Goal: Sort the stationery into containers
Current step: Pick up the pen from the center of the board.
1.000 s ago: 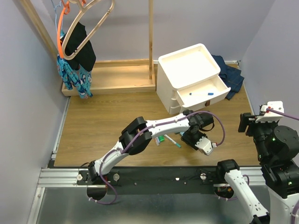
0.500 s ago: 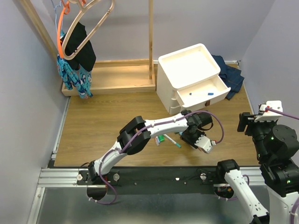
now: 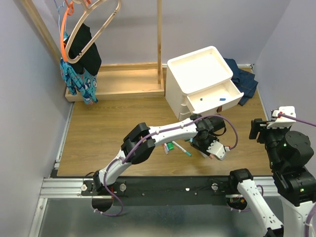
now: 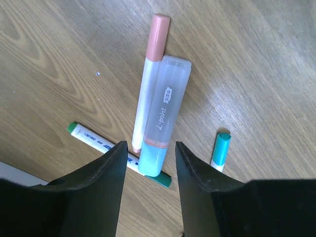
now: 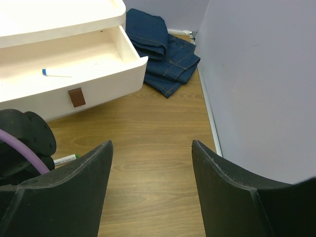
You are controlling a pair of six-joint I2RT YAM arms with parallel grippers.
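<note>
Between the spread, empty fingers of my left gripper (image 4: 149, 160), on the wooden tabletop (image 4: 256, 74), lies the blue end of the pale blue tube with a frosted clear cap (image 4: 164, 106). Its long axis runs straight away from me, touching a slim white marker with an orange cap (image 4: 148, 74). My right gripper (image 5: 150, 153), also unclenched, hangs well apart.

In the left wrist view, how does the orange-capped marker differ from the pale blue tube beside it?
The orange-capped marker is slimmer and longer than the pale blue tube. The marker is white with an orange cap; the tube is frosted, with printing and a pale blue end. Both lie flat on the wooden table, side by side and parallel.
</note>
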